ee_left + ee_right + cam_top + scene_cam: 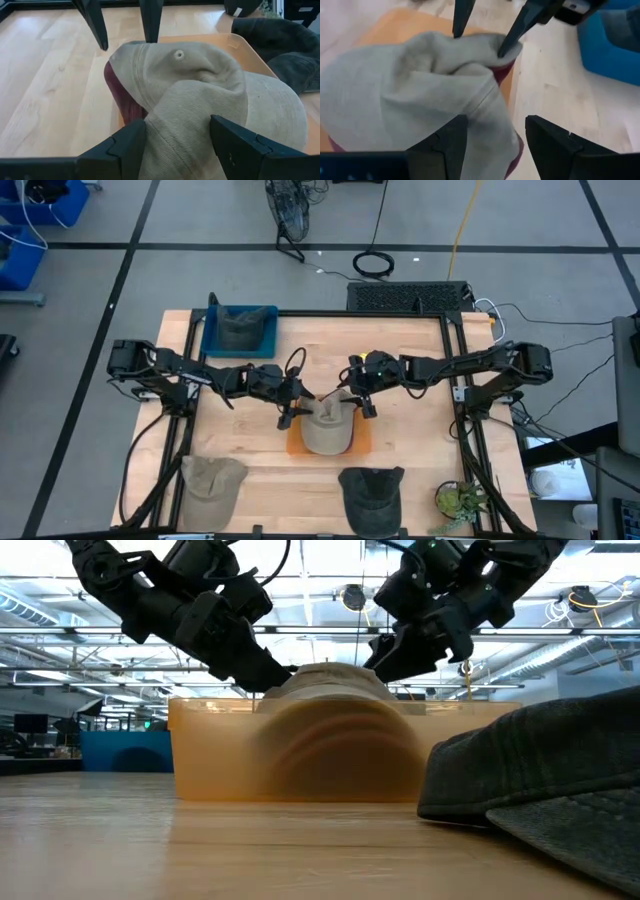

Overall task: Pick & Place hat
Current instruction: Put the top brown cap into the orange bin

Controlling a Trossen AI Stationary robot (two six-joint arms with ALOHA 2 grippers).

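Wooden table [250, 350], orange tray [362, 442] holding the tan hat [328, 430] — left gripper [291, 402] pinching its crown, right gripper [362, 392] closing on the hat.

I'm running this in a big lab hall: grey taped floor [200, 220], loose cables [374, 264], blue bins [40, 205], overhead light strips [60, 615] and beams.
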